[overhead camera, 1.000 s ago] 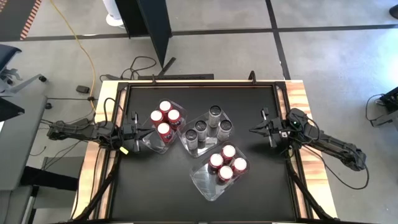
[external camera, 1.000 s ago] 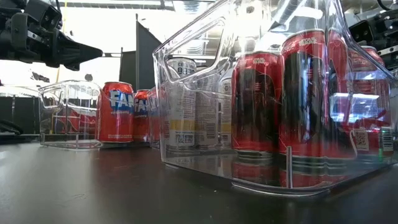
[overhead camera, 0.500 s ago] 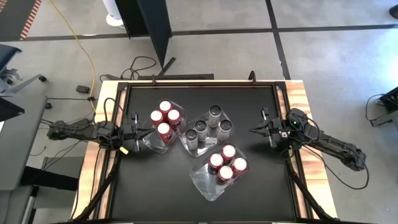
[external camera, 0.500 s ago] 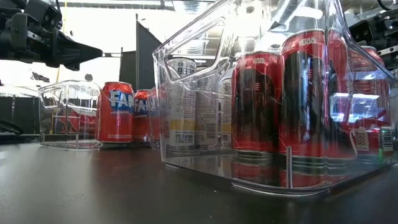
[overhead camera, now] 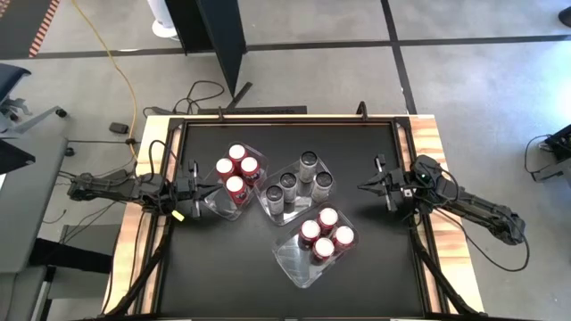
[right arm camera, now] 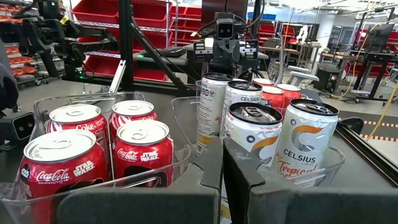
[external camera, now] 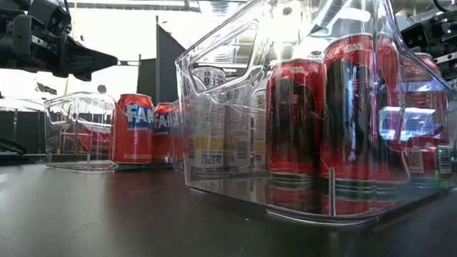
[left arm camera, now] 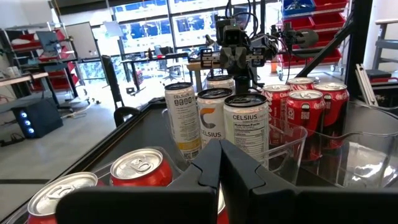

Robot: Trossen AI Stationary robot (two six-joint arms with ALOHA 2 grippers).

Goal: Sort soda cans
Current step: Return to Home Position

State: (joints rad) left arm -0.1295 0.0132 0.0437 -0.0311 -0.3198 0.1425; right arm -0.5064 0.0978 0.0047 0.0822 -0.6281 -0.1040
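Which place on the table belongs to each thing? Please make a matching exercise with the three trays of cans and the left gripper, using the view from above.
Things:
1. tray of white Celsius cans
2. tray of red Fanta cans
3. tray of red Coca-Cola cans
4. left gripper

Places:
A. nearest the table's left side
B. at the table's left edge, shut, pointing at the nearest tray
C. middle of the table
D. nearest the front edge, partly unfilled

Pairs: 1-C, 2-A, 3-D, 4-B

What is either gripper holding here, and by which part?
Nothing. The left gripper and right gripper are both shut and empty, clear of the soda cans in their trays.
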